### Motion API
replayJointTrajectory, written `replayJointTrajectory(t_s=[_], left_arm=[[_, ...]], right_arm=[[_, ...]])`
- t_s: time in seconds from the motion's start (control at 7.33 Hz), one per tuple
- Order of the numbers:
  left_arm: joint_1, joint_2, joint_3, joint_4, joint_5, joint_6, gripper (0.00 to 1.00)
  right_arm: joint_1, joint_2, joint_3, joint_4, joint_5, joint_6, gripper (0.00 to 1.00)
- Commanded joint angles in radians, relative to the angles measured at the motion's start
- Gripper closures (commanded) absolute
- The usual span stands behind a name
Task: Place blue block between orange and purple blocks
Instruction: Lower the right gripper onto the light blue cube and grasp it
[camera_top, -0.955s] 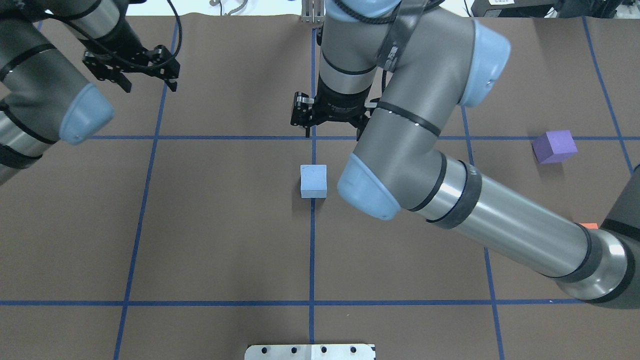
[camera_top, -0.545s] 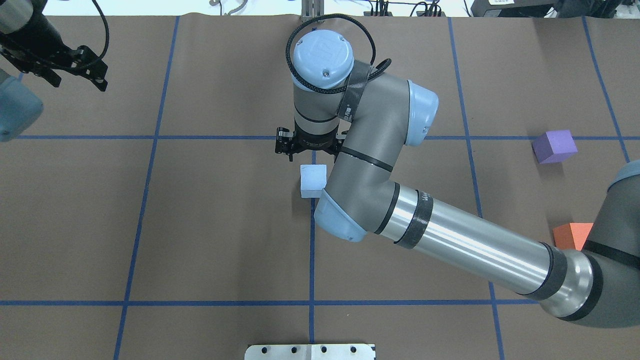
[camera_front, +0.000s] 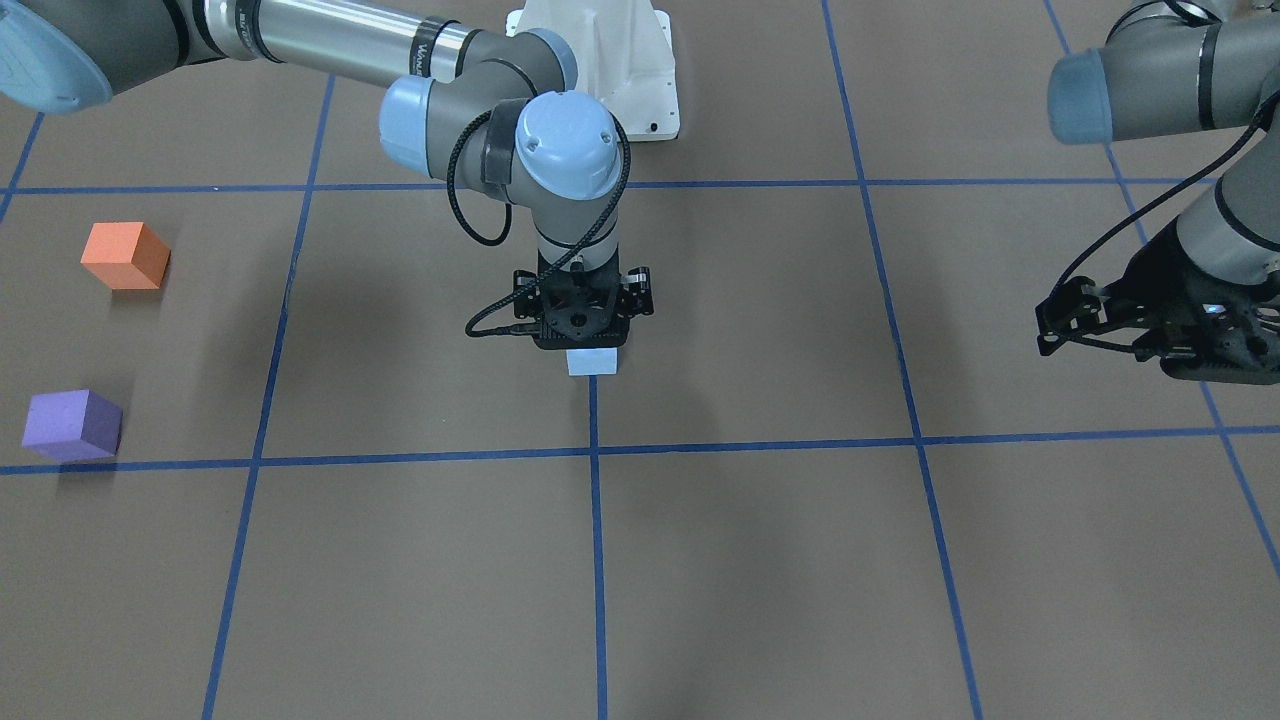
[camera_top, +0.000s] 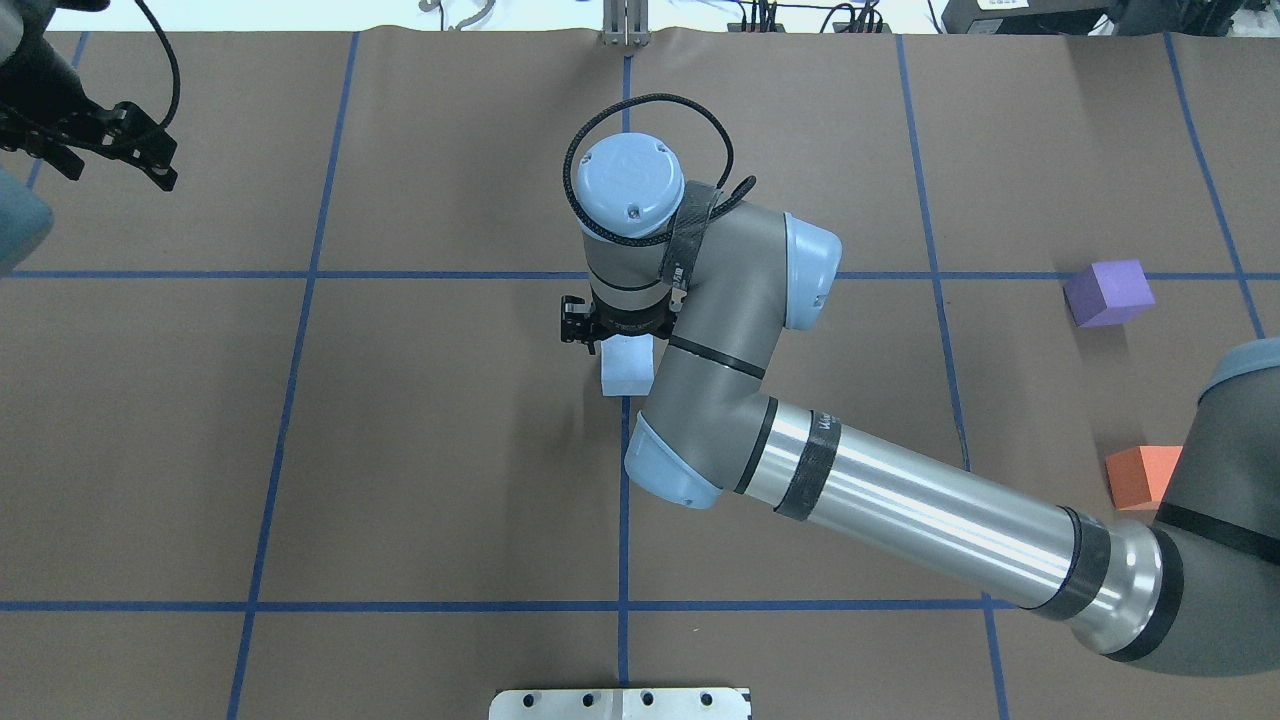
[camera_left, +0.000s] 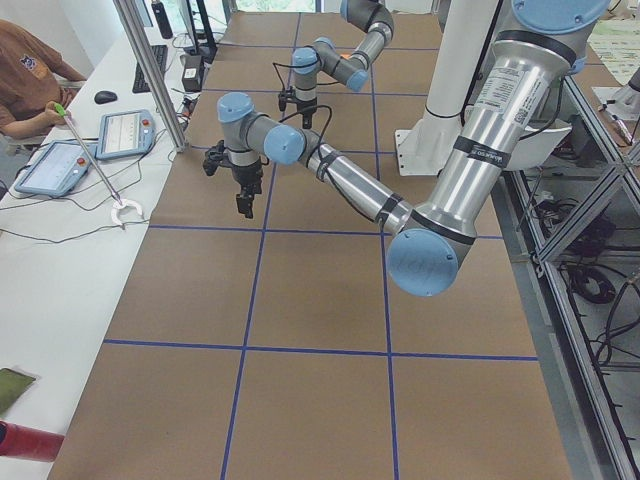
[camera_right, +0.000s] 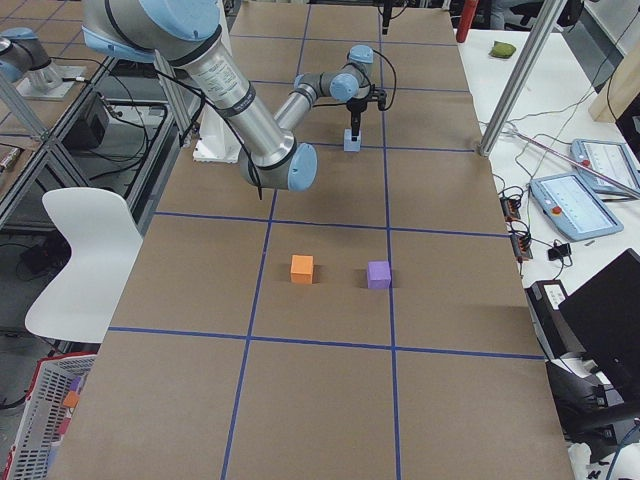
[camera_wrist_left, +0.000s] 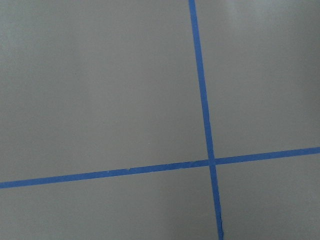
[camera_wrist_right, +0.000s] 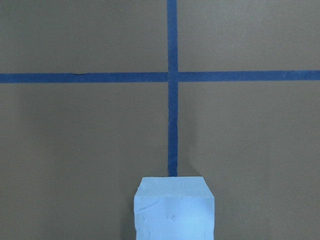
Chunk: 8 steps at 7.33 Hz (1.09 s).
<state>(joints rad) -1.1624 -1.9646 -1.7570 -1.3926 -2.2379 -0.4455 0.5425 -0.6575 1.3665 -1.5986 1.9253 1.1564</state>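
Observation:
The light blue block sits on the centre tape line; it also shows in the front view and low in the right wrist view. My right gripper points straight down right over the block's far part and looks open; its fingertips are hidden under the wrist. The purple block and the orange block sit apart at the right side, with a gap between them. My left gripper is open and empty at the far left, above the table.
Blue tape lines divide the brown table into squares. My right arm's forearm stretches across the right half and partly covers the orange block. A metal plate lies at the near edge.
My right gripper has moved toward the near side and come down over the blue block. My left arm has pulled back to the far left. The blocks have not moved.

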Motion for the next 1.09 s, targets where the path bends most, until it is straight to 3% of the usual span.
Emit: replayJointTrajectory(t_s=[0.0,0.14,0.27,0.41,0.55,0.68,0.82,0.95], left_arm=[[0.0,0.006,-0.002,0.0,0.001,0.001,0.0],[0.001,0.006,-0.004,0.0,0.001,-0.001,0.0],[0.0,0.006,-0.007,0.001,0.001,0.001,0.0],[0.001,0.006,-0.007,0.0,0.0,-0.001,0.0],[0.001,0.006,-0.007,0.0,0.0,-0.001,0.0],[0.001,0.006,-0.007,0.001,0.0,0.001,0.0],[-0.003,0.006,-0.007,0.001,0.0,0.007,0.0],[-0.02,0.013,-0.006,0.003,0.0,0.051,0.0]], right_arm=[[-0.022,-0.005,-0.059,0.072,-0.011,0.0,0.0],[-0.024,-0.007,-0.085,0.103,-0.011,0.002,0.0],[-0.024,-0.005,-0.084,0.103,-0.009,0.017,0.11],[-0.024,-0.005,-0.077,0.101,0.0,0.057,0.83],[-0.024,-0.007,-0.057,0.092,0.01,0.058,1.0],[-0.018,-0.017,-0.005,0.057,0.032,0.062,1.0],[-0.001,-0.019,0.114,-0.087,0.032,0.063,1.0],[0.06,-0.063,0.307,-0.245,0.037,0.037,1.0]])
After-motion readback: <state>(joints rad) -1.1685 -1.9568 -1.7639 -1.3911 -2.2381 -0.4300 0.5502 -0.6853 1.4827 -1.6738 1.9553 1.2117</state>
